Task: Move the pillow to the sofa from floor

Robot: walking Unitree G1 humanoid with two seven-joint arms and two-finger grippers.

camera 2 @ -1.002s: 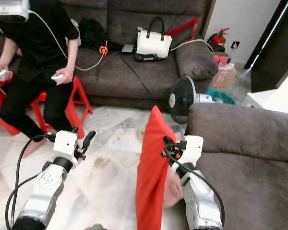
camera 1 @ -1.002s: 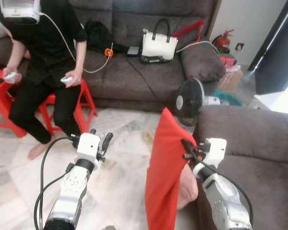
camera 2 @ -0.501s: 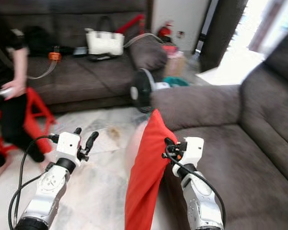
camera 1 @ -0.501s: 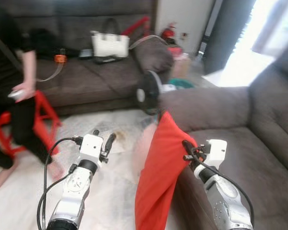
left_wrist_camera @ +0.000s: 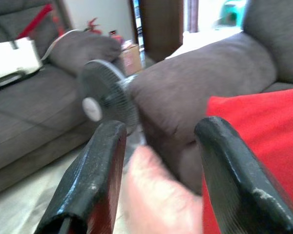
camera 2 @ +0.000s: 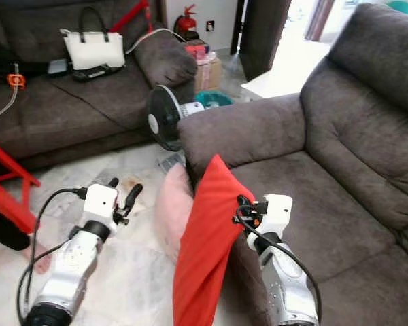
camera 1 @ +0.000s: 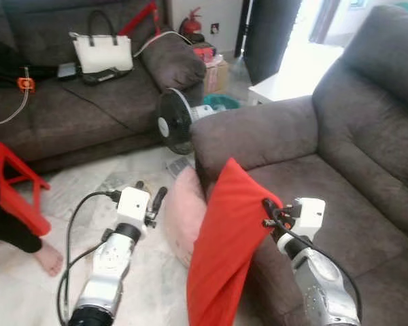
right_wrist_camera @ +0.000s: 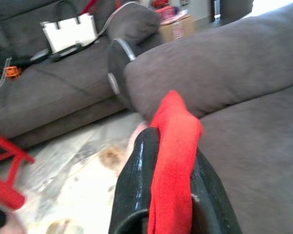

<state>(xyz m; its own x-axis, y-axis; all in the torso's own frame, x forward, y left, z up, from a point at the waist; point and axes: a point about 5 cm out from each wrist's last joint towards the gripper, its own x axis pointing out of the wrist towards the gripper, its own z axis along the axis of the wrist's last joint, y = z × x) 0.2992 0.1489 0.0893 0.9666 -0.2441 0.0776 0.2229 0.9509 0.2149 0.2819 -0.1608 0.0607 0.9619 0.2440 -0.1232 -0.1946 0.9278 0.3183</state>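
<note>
A red pillow (camera 1: 224, 244) hangs upright in front of me, its top corner level with the grey sofa's armrest (camera 1: 258, 136). My right gripper (right_wrist_camera: 168, 187) is shut on the pillow's upper edge, red cloth pinched between its two black fingers (right_wrist_camera: 136, 180). The pillow's lower part dangles beside the sofa seat (camera 1: 340, 217). My left gripper (left_wrist_camera: 158, 175) is open over the floor to the pillow's left, holding nothing. A pink pillow (camera 1: 185, 214) lies on the floor against the sofa's front, between the two grippers.
A black fan (camera 1: 173, 122) stands on the floor by the armrest. A second grey sofa (camera 1: 75, 102) at the back carries a white handbag (camera 1: 100, 53). A red stool (camera 1: 13, 193) and a person's bare foot (camera 1: 47, 258) are at the left.
The camera has swung to the right, bringing the near sofa into the middle of view. My right gripper still holds the red pillow; the pink pillow now shows sharply on the floor.
</note>
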